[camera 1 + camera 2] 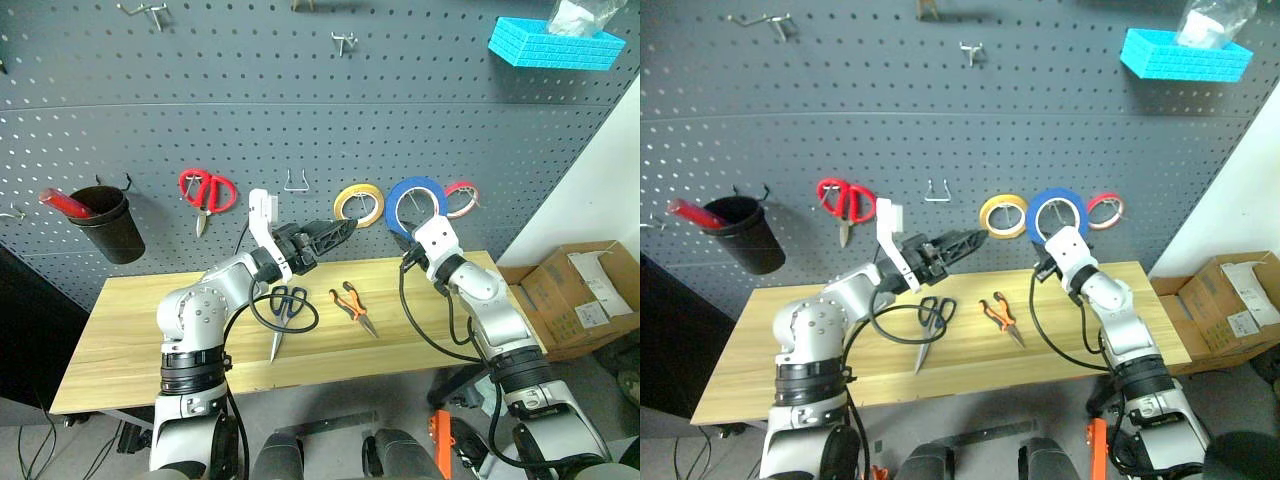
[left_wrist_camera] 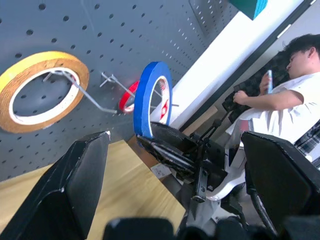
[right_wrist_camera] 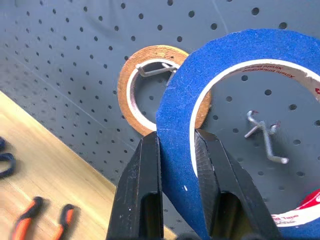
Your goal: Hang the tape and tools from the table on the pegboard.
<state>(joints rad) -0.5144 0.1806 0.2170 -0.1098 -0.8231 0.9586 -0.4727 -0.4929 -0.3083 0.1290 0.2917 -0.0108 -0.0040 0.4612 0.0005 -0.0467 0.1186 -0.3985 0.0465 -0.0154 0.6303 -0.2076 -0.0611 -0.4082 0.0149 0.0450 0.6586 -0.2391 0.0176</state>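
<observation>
Against the dark pegboard (image 1: 300,100), centre-right of frame, the right gripper (image 3: 177,150) pinches the blue tape (image 1: 416,205) by its lower edge near a silver hook (image 3: 262,132); left gripper (image 1: 345,228) gapes wide, empty.

a plain white wall (image 1: 610,190) stands to the right of the dark panel. below it, open brown cardboard boxes (image 1: 580,295) sit on the grey floor (image 1: 90,440). a seated person in a white shirt (image 2: 280,107) is off to that side.

The scissors (image 1: 285,305) and pliers (image 1: 352,308) are laid side by side mid-table (image 1: 130,340), pliers rightward. The tape (image 1: 417,205) is held before the pegboard (image 1: 300,120), above the table's back edge.
</observation>
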